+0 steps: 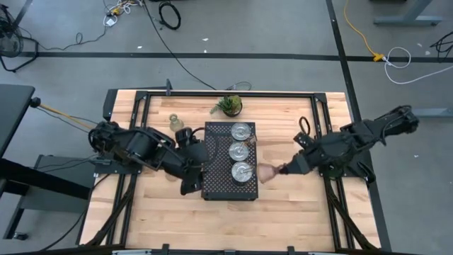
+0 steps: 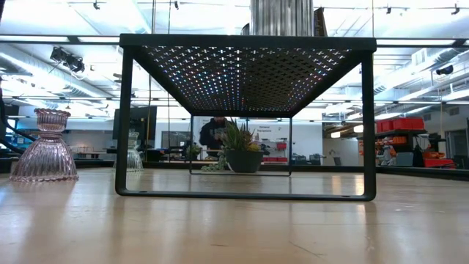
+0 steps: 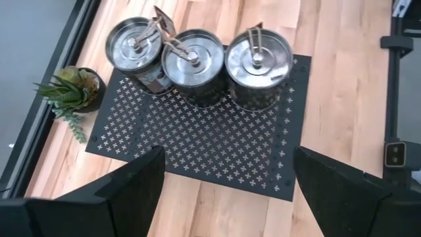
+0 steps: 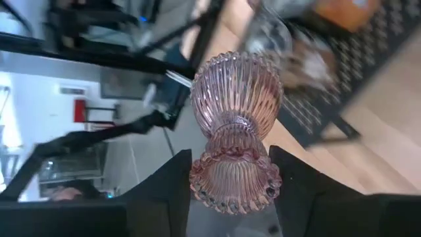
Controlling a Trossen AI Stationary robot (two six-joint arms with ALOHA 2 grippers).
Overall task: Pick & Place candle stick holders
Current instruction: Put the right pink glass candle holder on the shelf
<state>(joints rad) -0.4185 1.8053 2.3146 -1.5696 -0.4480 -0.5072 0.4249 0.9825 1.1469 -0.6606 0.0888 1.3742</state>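
right tool [image 1: 282,170] clamps pink glass holder [image 1: 266,172] beside tray edge [image 1: 212,193] | left tool [image 3: 223,191] wide, empty, above tray | 3 silver holders [image 1: 241,151] along right side

Grey floor [image 1: 283,28], loose cables [image 1: 170,14]; bright ceiling lights [image 2: 73,11], possibly shelving behind

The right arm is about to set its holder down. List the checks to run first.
1. Grip: right pincer is shut on the pink ribbed glass candle holder. Ok.
2. Holder upright: it points sideways toward the black perforated metal tray. Not ok.
3. Free space: the three shiny silver metal holders fill one row and the rest of the tray is bare. Ok.
4. Left pincer out of the way: it is open and empty above the bare part. Probably not ok.
5. Holder's height above the tray top: cannot tell.
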